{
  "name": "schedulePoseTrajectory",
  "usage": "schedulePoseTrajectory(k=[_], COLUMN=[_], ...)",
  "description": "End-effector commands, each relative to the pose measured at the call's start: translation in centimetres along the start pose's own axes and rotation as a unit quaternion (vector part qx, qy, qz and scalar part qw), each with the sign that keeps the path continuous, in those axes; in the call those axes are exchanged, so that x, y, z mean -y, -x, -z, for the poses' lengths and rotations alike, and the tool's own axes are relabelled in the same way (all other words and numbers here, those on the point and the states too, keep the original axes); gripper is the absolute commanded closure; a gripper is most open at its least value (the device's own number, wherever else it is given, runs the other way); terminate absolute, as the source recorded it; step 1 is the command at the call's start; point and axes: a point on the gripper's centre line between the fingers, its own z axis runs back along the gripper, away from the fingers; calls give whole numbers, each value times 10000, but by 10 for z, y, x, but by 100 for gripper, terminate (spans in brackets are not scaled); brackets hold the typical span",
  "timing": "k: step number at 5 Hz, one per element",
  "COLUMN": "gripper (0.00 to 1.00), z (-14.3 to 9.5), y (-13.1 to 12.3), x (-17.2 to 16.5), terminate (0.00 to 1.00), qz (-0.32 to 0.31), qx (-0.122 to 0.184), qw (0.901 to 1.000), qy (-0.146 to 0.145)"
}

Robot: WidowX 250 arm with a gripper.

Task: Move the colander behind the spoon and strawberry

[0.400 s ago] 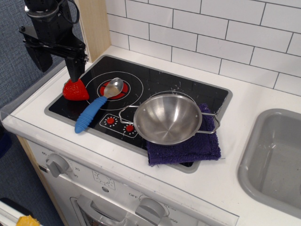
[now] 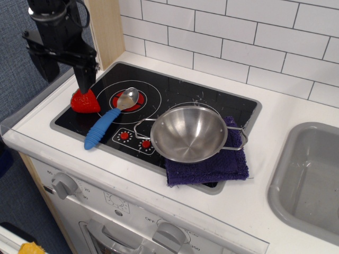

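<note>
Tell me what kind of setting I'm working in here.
Most likely a toy play kitchen: a black hob with printed red burner rings, a grey sink basin, white tiled wall, and oven knobs below.

The black toy stovetop carries a red strawberry at nine o'clock, a blue-handled spoon just right of it, and a purple cloth at four o'clock under the steel colander.
</note>
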Motion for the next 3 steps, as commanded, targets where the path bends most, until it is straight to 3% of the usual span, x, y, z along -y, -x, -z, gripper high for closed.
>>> schedulePoseTrajectory(k=[1, 2, 3], gripper=[0, 0, 0], z=[-33, -31, -17], y=[-22, -16, -14], x=[77, 117, 140], terminate=[0, 0, 0], qz=[1360, 2043, 2444], qx=[750, 723, 476], qw=[9863, 9725, 9638], qy=[554, 850, 950])
